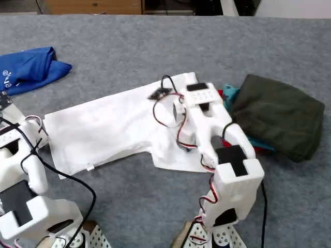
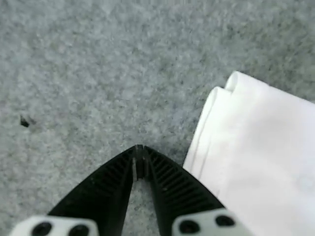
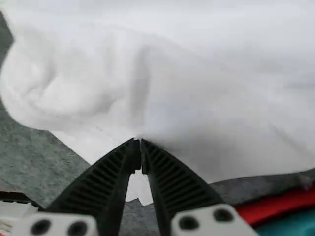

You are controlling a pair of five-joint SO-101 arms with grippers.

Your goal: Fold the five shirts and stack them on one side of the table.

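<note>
arms (image 1: 235, 178) white | cables (image 1: 180, 135) black, perhaps red | left pincer (image 2: 139, 157) black, ribbed

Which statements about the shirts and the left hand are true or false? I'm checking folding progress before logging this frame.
1. The white shirt lies spread out mid-table. True.
2. The blue shirt sits folded on the pile. False: it lies crumpled by itself near the table's far left edge.
3. The folded dark green shirt lies on top of a teal garment. True.
4. The left hand grips the white shirt. False: it is shut over bare table beside the shirt's folded edge.
</note>
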